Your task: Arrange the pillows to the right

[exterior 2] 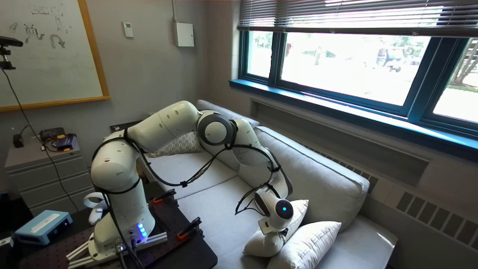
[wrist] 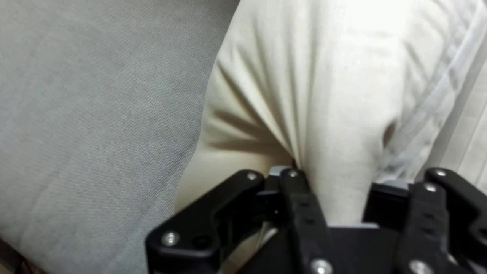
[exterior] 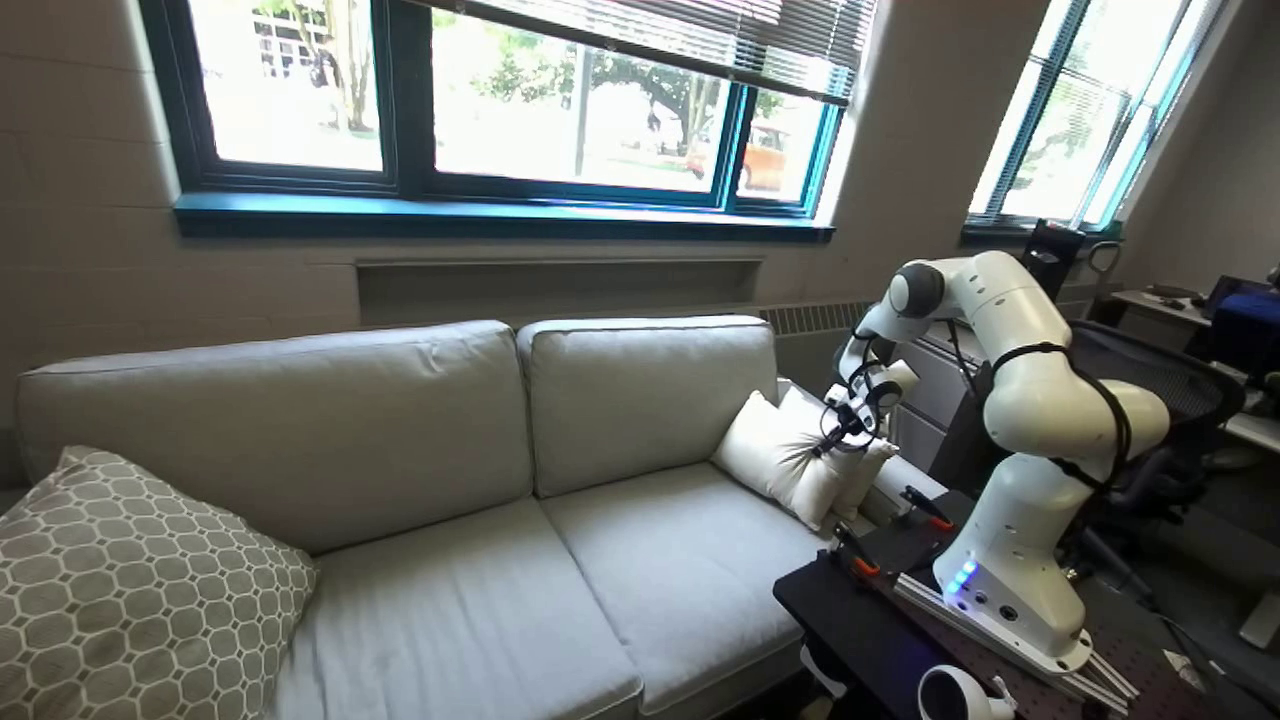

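Observation:
Two cream-white pillows are at the sofa end nearest the robot, side by side and touching. The pillow nearer the sofa's middle (exterior: 755, 445) (exterior 2: 260, 244) leans against the backrest. The pillow nearer the armrest (exterior: 868, 478) (exterior 2: 310, 246) stands behind it in an exterior view, partly hidden by it and the gripper. My gripper (exterior: 835, 440) is pressed into the pillow nearer the middle. In the wrist view, that pillow's fabric (wrist: 342, 83) bunches between the fingers of the gripper (wrist: 338, 182), with folds converging at one fingertip. The fingertips are hidden in an exterior view.
The light grey sofa (exterior: 400, 430) has a backrest (exterior 2: 313, 168) close to the arm. A larger grey patterned pillow (exterior: 150, 590) is at the sofa's far end. A black table (exterior: 850, 620) with clamps (exterior 2: 189, 228) carries the robot base beside the sofa.

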